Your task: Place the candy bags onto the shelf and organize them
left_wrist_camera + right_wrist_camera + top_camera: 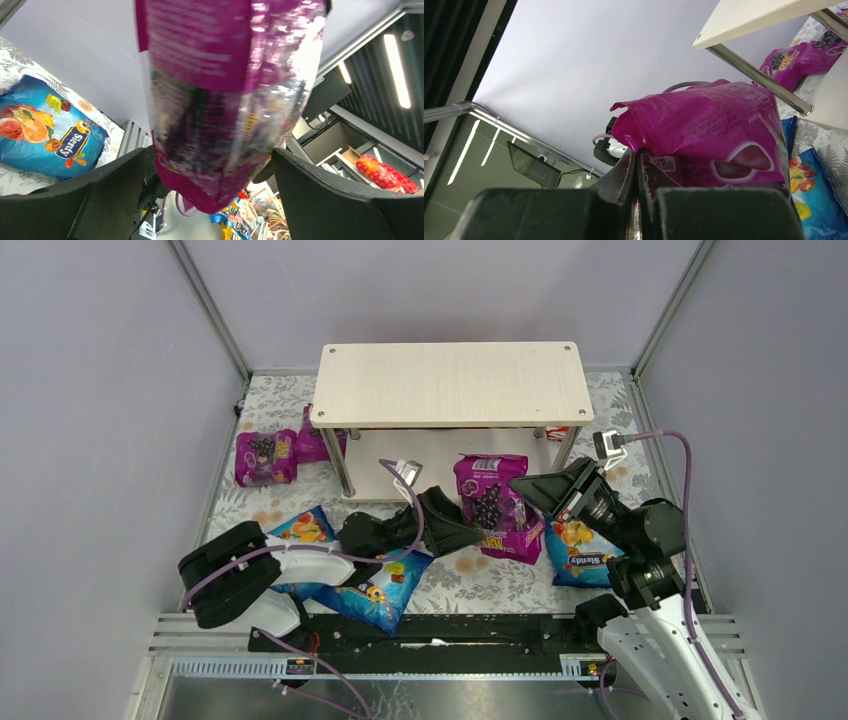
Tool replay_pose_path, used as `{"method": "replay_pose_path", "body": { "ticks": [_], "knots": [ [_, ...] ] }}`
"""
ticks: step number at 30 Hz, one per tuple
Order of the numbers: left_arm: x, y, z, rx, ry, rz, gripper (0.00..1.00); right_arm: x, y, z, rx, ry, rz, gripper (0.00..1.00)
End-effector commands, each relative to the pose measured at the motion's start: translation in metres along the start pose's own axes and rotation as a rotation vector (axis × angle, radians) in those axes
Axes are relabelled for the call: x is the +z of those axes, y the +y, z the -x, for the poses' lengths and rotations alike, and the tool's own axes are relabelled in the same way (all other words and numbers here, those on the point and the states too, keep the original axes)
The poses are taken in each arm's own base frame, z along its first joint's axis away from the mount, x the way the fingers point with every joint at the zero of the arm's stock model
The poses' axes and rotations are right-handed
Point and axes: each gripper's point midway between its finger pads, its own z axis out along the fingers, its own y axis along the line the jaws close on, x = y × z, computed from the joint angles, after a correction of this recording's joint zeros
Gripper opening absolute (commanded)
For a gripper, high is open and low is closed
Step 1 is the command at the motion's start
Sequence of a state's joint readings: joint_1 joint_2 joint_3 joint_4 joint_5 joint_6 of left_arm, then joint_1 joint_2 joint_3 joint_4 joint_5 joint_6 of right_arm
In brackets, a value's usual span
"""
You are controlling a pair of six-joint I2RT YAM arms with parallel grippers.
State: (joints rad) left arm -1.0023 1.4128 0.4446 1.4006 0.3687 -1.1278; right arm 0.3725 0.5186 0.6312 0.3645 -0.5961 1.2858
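Note:
A magenta candy bag [492, 505] stands upright in front of the shelf [450, 385]. My right gripper [532, 492] is shut on that bag's side seam; in the right wrist view the gripper [638, 165] pinches the edge of the bag [709, 140]. From the left, my left gripper [458, 527] stands open around the bag's lower end. In the left wrist view the bag [225, 90] hangs between the wide fingers [95, 200] of that gripper [212, 185], with gaps on both sides. The shelf's top board is bare.
Two more magenta bags [265, 457] [318, 440] lie at the shelf's left end. Blue bags lie on the floral mat at front left [305, 530], front middle [385, 585] and front right [578, 550]. A metal shelf post [764, 75] stands close behind the held bag.

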Motion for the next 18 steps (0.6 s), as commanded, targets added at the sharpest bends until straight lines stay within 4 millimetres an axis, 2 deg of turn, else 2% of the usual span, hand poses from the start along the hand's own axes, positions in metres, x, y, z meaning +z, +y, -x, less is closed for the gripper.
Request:
{"method": "replay_pose_path", "body": {
  "ticks": [1,6,13,18],
  "knots": [
    [0.013,-0.031,0.019,-0.007,-0.072,-0.148,0.99,-0.007,0.069,0.011,-0.078,-0.047,0.204,0.00],
    [0.010,-0.026,0.022,0.003,-0.099,-0.131,0.99,-0.008,0.077,0.012,-0.079,-0.047,0.223,0.00],
    [0.022,-0.048,0.024,-0.011,-0.073,-0.211,0.99,-0.010,0.071,0.011,-0.034,-0.058,0.248,0.00],
    [0.023,-0.081,0.033,0.033,-0.077,-0.298,0.99,-0.010,0.053,0.011,-0.027,-0.082,0.201,0.00]
  ]
}}
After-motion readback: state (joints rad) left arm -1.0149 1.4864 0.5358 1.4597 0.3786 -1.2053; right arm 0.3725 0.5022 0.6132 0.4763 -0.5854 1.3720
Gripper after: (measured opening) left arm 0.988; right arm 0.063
